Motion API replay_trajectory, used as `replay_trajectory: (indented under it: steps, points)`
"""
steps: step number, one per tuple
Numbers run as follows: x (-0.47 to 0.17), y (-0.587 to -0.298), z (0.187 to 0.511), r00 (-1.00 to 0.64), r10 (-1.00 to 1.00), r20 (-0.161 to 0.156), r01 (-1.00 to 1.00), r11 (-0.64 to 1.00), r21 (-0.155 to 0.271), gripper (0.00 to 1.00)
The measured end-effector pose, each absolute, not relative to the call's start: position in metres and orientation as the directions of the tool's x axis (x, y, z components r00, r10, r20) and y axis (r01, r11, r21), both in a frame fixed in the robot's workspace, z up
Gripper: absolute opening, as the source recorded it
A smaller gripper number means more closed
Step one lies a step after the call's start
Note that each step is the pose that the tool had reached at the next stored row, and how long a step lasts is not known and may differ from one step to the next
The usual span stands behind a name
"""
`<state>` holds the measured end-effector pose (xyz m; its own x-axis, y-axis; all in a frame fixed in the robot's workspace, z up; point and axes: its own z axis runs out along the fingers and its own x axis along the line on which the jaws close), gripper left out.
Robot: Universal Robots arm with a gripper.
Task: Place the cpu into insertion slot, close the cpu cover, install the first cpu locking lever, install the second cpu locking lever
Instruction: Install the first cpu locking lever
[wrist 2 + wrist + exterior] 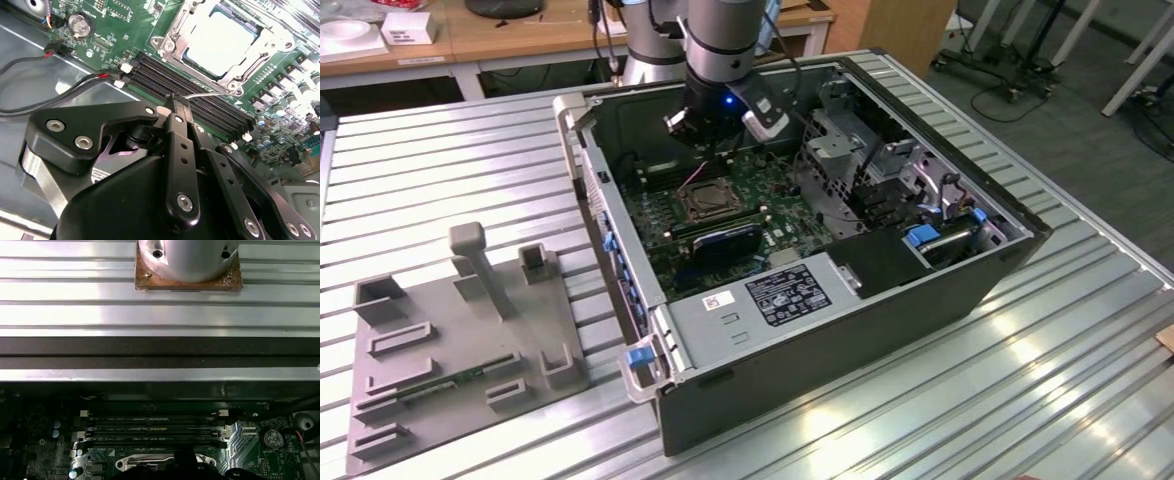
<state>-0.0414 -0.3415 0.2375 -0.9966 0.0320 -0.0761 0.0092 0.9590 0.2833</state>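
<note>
1. The computer case (894, 300) lies open on the ribbed metal table (454, 150). The arm reaches down into it over the green board (761, 215).
2. In the exterior view, the claw (708, 148) hangs just above the socket (704, 200), near the case's far wall.
3. In the second wrist view, the chip (220, 40) sits flat inside the socket. The silvery cover frame (195, 67) lies down around the chip, whose pale face shows through the cut-out middle.
4. The claw (178, 100) has its 2 fingers pressed together. The fingertips (172, 102) stand over the 4 long black slots (155, 77), just beside the socket.
5. A thin metal lever (210, 93) runs from the socket's near corner to the fingertips. Its free end meets the tips; whether it is pinched between them cannot be determined.
6. In the first wrist view, the long slots (155, 430) lie between the socket's rim (145, 462) and the case wall.
7. A grey holder plate (454, 340) rests on the table at the exterior view's left, well apart from the case.
</note>
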Motion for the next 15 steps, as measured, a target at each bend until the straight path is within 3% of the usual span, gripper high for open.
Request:
replay_trajectory:
  steps: [15]
  points:
    - [-0.0445, -0.3415, 0.2289, -0.997, 0.032, -0.077, 0.009, 0.959, 0.284, 0.11]
